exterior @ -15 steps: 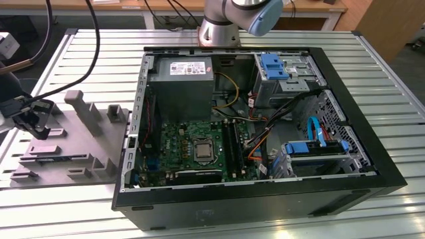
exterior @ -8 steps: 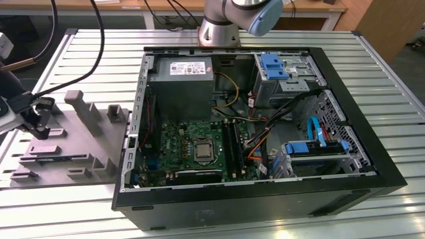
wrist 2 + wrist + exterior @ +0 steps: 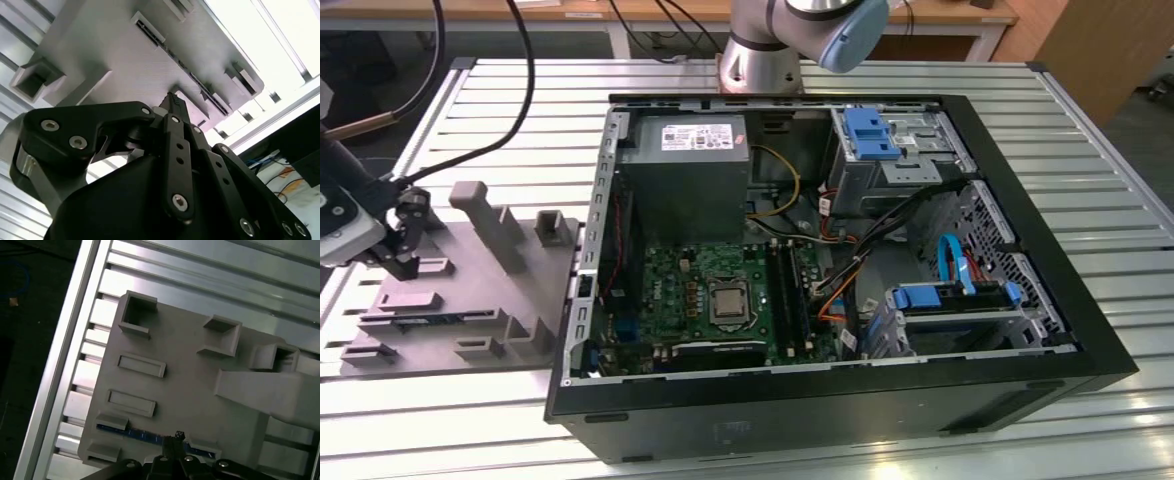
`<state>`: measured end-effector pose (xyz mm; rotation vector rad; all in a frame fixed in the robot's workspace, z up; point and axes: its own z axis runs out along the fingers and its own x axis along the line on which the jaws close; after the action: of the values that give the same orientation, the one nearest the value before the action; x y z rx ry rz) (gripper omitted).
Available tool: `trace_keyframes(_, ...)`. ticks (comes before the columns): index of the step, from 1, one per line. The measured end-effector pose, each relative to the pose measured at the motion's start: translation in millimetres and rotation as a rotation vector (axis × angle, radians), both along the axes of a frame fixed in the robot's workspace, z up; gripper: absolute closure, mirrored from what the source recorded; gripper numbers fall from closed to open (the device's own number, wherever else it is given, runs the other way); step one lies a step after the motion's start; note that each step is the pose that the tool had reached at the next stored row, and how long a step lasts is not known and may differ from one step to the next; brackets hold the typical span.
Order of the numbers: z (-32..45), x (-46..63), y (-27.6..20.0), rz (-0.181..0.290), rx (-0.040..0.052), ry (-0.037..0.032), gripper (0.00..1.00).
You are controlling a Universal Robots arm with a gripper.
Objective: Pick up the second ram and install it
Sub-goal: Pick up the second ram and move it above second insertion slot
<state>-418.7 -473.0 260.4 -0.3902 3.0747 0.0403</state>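
Jaws, pressed together, hang close by the second ram.

Your surroundings: slatted aluminium table, brightly lit; wooden workbench on white legs, 12 o'clock; wooden cabinet, 1 o'clock; dark floor, 3 o'clock.

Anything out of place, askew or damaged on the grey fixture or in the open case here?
Nothing stands out. The second ram lies straight in its slot on the grey fixture, with the gripper close to it. The open case looks intact.
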Motion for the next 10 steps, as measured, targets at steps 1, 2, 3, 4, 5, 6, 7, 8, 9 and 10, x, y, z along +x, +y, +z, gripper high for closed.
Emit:
trace_keyframes(1,-0.2,0.0,0.0,0.018,0.0000,0.0000,0.89)
trace_keyframes(2,-0.4,0.0,0.0,0.036,0.0000,0.0000,0.89)
trace_keyframes(3,-0.5,0.0,0.0,0.054,0.0000,0.0000,0.89)
trace_keyframes(4,-0.7,0.0,0.0,0.074,0.0000,0.0000,0.89)
trace_keyframes(5,-0.9,0.0,0.0,0.092,-0.0001,0.0000,0.89)
trace_keyframes(6,-1.1,0.0,0.0,0.109,-0.0001,0.0000,0.89)
trace_keyframes(7,-1.3,0.0,0.0,0.128,-0.0001,0.0000,0.89)
trace_keyframes(8,-1.4,0.0,0.0,0.145,0.0000,0.0000,0.89)
trace_keyframes(9,-1.6,0.0,0.0,0.163,-0.0001,0.0000,0.89)
trace_keyframes(10,-1.8,0.0,0.0,0.181,-0.0001,0.0000,0.89)
